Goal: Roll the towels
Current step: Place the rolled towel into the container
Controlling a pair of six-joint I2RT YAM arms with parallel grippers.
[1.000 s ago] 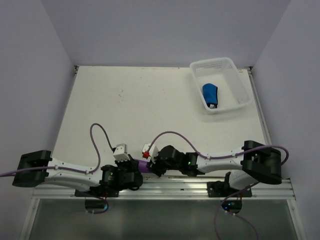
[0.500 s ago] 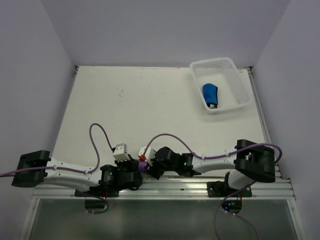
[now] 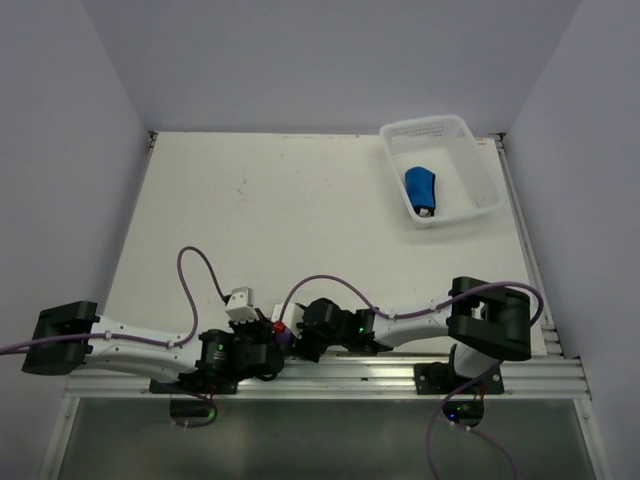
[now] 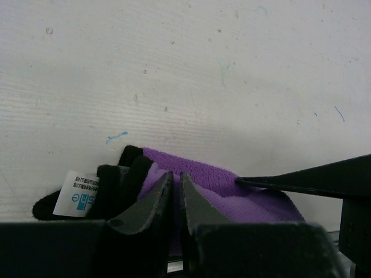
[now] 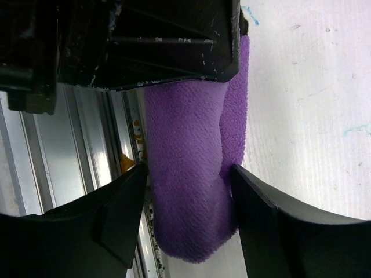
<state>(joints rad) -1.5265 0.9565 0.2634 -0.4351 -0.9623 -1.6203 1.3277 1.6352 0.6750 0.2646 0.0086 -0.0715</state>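
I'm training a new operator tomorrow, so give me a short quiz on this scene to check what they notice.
1. True or false: the blue towel lies inside the white basket.
2. Which gripper stands open with a finger on each side of the purple towel? A) left gripper B) right gripper
3. Fill in: the left gripper is pinched on the ____ towel.
Key: 1 true; 2 B; 3 purple.

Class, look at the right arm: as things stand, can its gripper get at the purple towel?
Probably yes. The right gripper stands open, one finger on either side of the purple towel, nothing between. The left gripper, shut on the towel further along, leaves that end free.
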